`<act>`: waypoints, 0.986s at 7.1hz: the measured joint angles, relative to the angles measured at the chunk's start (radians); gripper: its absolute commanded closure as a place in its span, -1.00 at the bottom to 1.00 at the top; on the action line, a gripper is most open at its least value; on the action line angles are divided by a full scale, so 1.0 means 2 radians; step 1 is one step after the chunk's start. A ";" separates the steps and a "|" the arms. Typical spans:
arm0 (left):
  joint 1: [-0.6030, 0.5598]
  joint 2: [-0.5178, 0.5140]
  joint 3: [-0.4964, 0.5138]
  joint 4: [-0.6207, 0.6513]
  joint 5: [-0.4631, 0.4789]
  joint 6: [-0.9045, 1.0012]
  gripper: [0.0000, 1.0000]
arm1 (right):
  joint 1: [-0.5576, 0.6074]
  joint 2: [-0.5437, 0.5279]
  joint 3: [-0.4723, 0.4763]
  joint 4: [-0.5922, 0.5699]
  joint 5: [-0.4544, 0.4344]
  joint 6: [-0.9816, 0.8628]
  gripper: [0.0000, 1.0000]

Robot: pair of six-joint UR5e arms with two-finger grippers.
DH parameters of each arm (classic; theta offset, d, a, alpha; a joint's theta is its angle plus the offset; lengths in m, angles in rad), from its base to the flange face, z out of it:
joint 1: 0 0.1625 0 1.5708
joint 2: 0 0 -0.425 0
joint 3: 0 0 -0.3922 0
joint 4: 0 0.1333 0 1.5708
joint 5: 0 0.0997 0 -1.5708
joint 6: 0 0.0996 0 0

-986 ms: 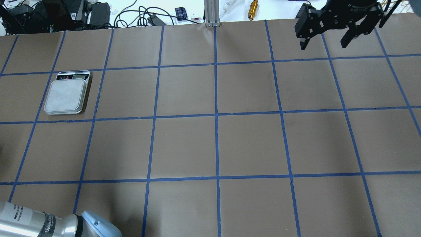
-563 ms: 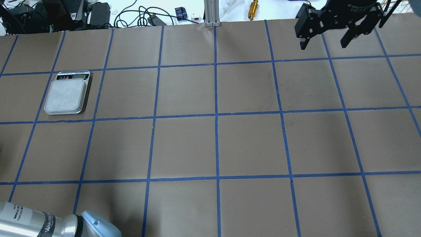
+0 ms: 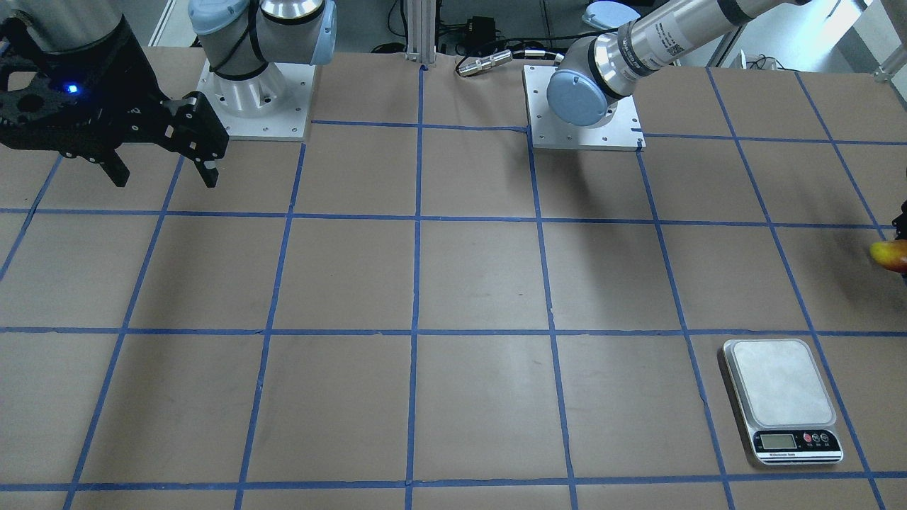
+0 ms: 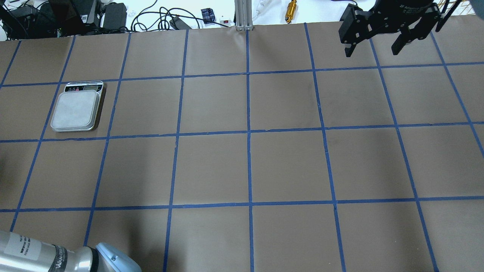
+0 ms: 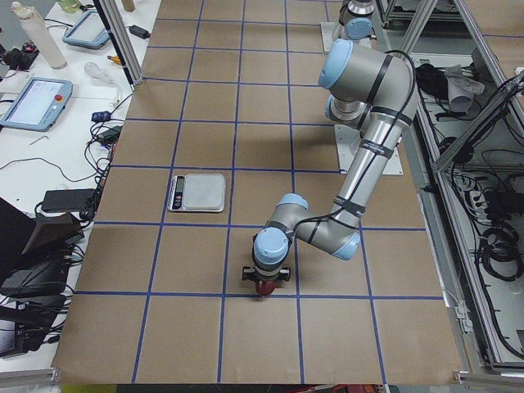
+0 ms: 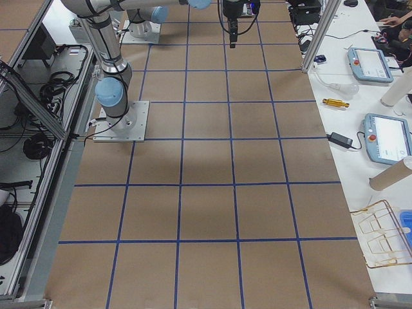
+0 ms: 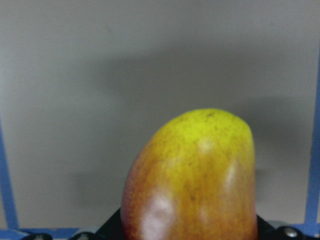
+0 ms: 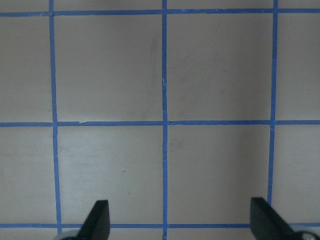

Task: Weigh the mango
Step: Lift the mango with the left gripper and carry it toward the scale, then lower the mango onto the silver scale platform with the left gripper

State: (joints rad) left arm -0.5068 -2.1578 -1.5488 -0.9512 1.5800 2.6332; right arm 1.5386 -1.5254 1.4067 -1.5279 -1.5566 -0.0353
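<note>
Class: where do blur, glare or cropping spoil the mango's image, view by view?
Left wrist view: the mango looms close, softly blurred, with white glare patches; front-facing view: only a sliver shows at the right edge; overhead view: not in frame.

Open table [image 5: 205,270] lies between the left pincer [image 5: 265,285], holding the mango [image 7: 195,180], and the low scale [image 5: 203,191] near its edge.

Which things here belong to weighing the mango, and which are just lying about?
Job:
- mango, gripped by the left pincer
- scale, platform bare

Lying about, off the table's far edge:
- gold cylinder
- black adapter
- tablets

The right pincer hangs open, holding nothing.
</note>
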 measured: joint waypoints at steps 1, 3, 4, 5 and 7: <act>-0.031 0.011 0.013 -0.027 -0.001 -0.030 1.00 | 0.000 0.000 0.000 0.000 0.000 0.000 -1.00; -0.093 0.016 0.036 -0.064 -0.012 -0.093 1.00 | 0.000 0.000 0.000 0.000 0.000 0.000 -1.00; -0.127 0.016 0.040 -0.069 -0.021 -0.130 1.00 | 0.000 0.000 0.000 0.000 0.000 0.000 -1.00; -0.165 0.015 0.041 -0.070 -0.026 -0.177 1.00 | 0.000 0.000 0.000 0.000 0.001 0.000 -1.00; -0.227 0.007 0.040 -0.070 -0.035 -0.258 1.00 | 0.000 0.000 0.000 0.000 0.000 0.000 -1.00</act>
State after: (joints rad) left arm -0.9605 -2.1447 -1.4680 -1.0903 1.5100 2.1173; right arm 1.5382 -1.5250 1.4067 -1.5278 -1.5561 -0.0353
